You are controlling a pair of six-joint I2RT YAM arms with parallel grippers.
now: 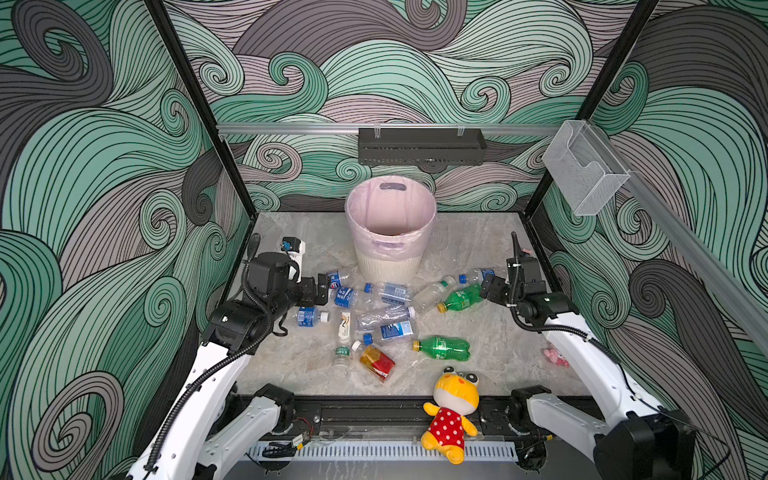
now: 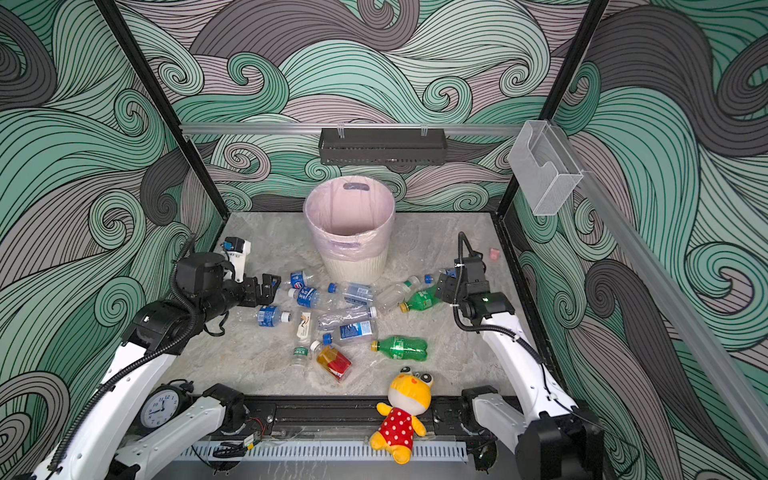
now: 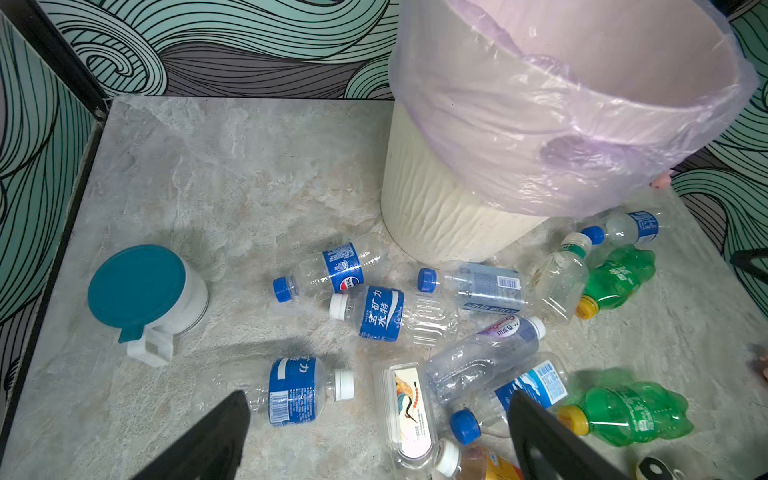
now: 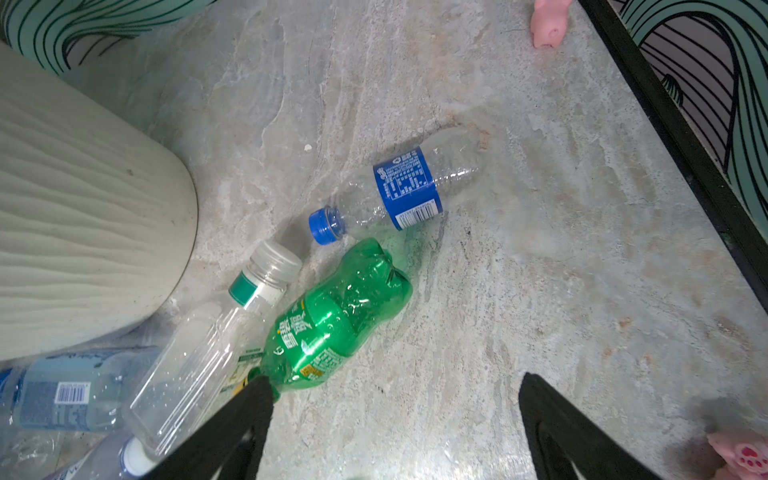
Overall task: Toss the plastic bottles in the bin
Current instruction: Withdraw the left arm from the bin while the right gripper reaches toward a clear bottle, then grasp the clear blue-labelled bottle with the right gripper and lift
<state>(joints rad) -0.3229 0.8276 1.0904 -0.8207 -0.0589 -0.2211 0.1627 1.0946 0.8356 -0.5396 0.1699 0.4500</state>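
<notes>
L gripper [image 1: 322, 286] held low, spread wide & empty, beside plastic bottles [image 1: 392, 293] strewn on tabletop [image 1: 478, 249] before bin [image 1: 388, 266]; R gripper [image 1: 485, 291] likewise spread, nothing held, by green bottle [image 1: 463, 297] — both judged prepped for a grab, none seen in bin

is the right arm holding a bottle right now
No, the right gripper has its jaws open with only bare table between them, and the green bottle lies beside one jaw.
</notes>
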